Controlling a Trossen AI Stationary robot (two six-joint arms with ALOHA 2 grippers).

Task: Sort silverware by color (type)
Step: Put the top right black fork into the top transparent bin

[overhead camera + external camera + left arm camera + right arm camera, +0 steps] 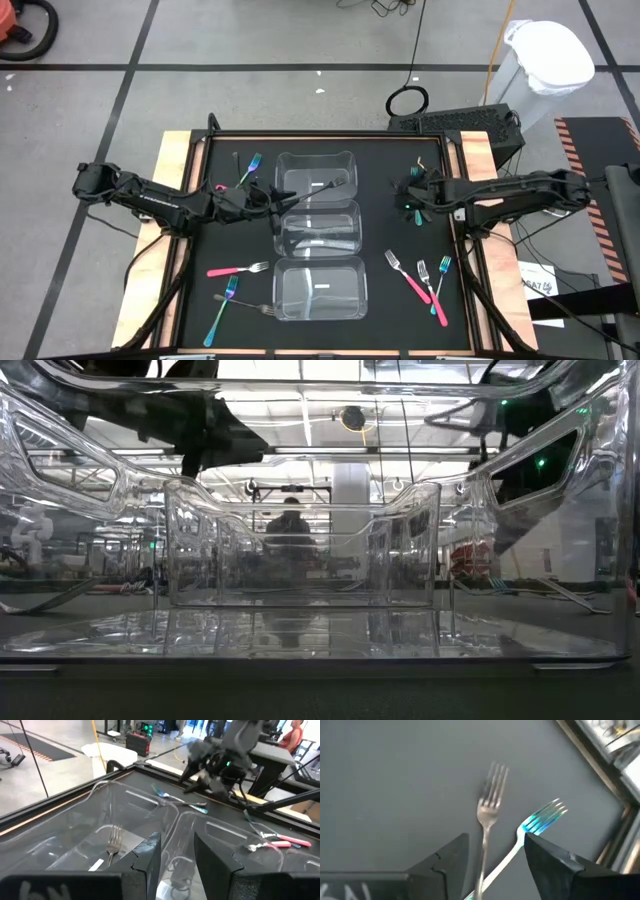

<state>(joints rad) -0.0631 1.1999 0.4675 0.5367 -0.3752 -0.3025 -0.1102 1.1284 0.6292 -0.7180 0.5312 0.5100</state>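
Observation:
Three clear containers stand in a column mid-table: far (315,160), middle (320,238), near (320,300). A silver fork (112,845) lies in the far one. My left gripper (177,834) hovers open at the containers' left side (272,196), with nothing between its fingers. My right gripper (496,837) is open at the far right of the mat (408,195), slanting down over a silver fork (487,815) and a teal fork (542,817) whose handles cross on the mat. Its fingers stand either side of the handles, apart from them.
More forks lie on the black mat: pink-handled and blue ones at the near right (415,280), a pink one (238,269), a teal one (222,312) and a dark one (255,306) at the near left, and a teal one (248,168) at the far left. A wooden frame (175,160) borders the mat.

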